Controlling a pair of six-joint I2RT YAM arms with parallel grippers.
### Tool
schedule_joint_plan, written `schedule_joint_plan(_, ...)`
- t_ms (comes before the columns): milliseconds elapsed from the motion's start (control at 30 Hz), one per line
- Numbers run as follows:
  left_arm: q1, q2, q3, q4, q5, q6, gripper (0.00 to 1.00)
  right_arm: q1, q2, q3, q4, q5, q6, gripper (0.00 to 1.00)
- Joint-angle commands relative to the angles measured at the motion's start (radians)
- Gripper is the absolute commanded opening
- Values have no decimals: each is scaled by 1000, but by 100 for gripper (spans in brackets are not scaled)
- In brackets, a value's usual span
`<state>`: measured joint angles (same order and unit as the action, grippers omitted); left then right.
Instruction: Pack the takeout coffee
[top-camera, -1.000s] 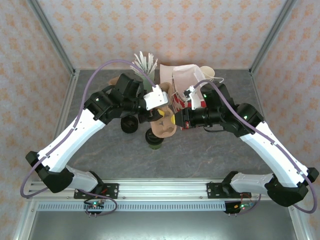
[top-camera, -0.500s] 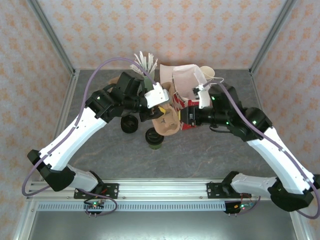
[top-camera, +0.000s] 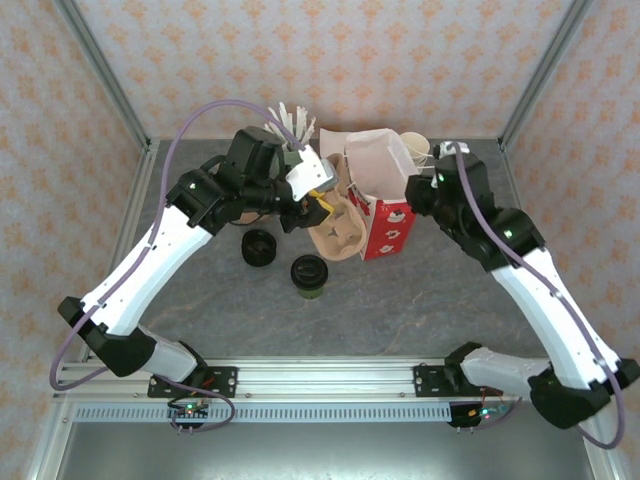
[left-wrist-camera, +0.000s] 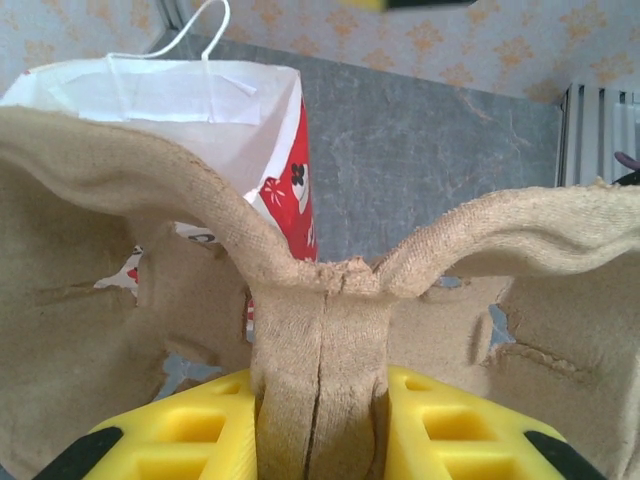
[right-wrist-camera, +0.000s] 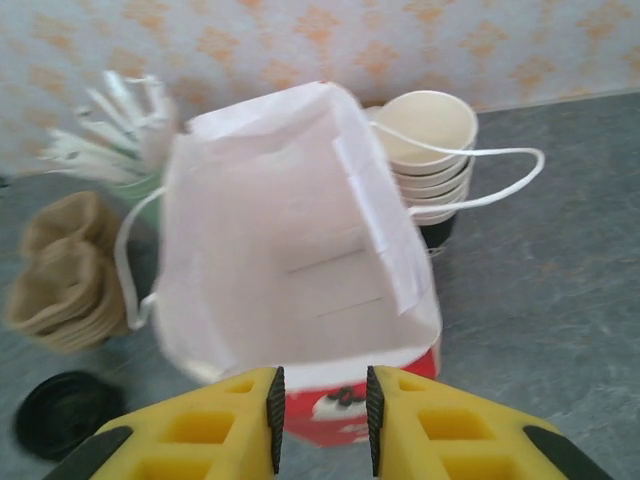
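Coffee cup (top-camera: 308, 276): upright on the grey worktop (top-camera: 450, 300), black lid on, dark green side just showing under the rim. Nothing touches it. It is outside the bag.

Left tool (left-wrist-camera: 320, 418): closed on the middle rib of a brown pulp cup carrier (top-camera: 336, 236). In the left wrist view the yellow fingers (left-wrist-camera: 470, 435) press the rib from both sides, and the carrier's pockets spread out to left and right above them. In the top view the carrier hangs tilted from this tool, towards the arm bases.

Cup relative to the left tool: on the side towards the arm bases and lower, clearly apart. The carrier's near edge comes close over the cup; I cannot tell whether they touch.

Red-and-white paper bag (top-camera: 386, 205): standing, mouth open, white inside. The carrier's right edge meets its red side in the top view; contact not certain. The cup stands near the bag's left corner, on the base side.

Right tool (right-wrist-camera: 320, 420): fingers a narrow gap apart, nothing between them. The bag's red front shows through the gap, and the tool sits over the bag's near rim. The cup is well apart from this tool, with the bag between them.

Low stack of black lids (top-camera: 260, 248): near the cup, to its left and a little farther back, not touching.

Stack of cream-rimmed cups (top-camera: 418, 150): behind the bag. White stirrers (top-camera: 291, 124): at the back, left of the bag.
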<state>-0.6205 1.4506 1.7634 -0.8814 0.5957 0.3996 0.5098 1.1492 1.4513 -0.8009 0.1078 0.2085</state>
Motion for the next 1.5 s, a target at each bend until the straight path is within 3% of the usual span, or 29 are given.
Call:
schedule_joint_plan(0,10,-4,41,14,31,-44,27,-55,94,42,41,19,-38,30)
schedule_joint_plan(300,18,1,61,-13,90,-64,28,-119,278,153,26,21,-72,40)
schedule_joint_plan(633,19,37,100,-29,104,-79,28,-137,415,268,-22,72,-127,44)
schedule_joint_plan(1100,19,35,97,-14,99,-86,28,-145,501,265,-53,89,-66,45)
schedule_joint_plan(1300,20,40,100,-13,104,-89,28,-145,511,249,-55,86,-76,38)
schedule_joint_plan(1467,21,51,115,-13,105,-100,28,-145,499,236,-48,45,-84,25)
